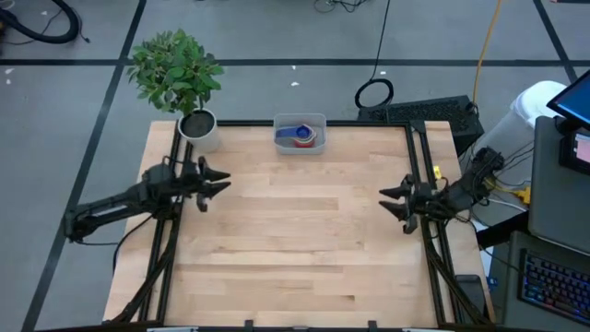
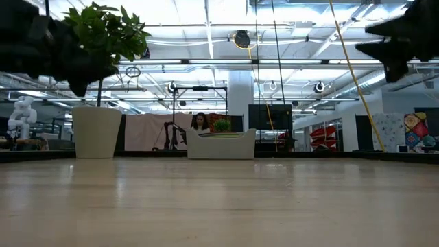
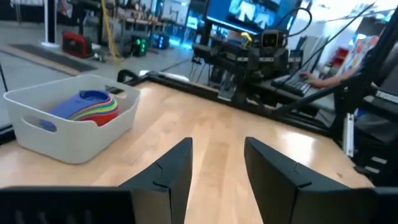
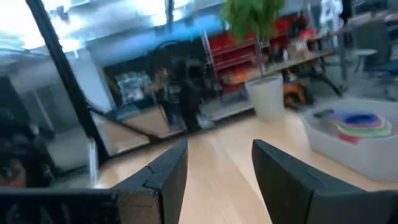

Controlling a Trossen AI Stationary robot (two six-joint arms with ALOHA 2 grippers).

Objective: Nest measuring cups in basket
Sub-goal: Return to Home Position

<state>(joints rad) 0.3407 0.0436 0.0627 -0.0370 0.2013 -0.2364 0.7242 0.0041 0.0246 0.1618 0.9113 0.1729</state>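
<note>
The pale basket stands at the middle of the table's far edge. The measuring cups lie nested in it as a coloured stack with a blue one on top, also seen in the right wrist view. My left gripper hovers open at the table's left side, fingers level and pointing toward the table's middle. My right gripper hovers open at the right side, pointing toward the left. Each has nothing between its fingers.
A white pot with a green plant stands at the far left corner, beside the basket. Black rails run along the table's left and right edges. A person sits in the room beyond.
</note>
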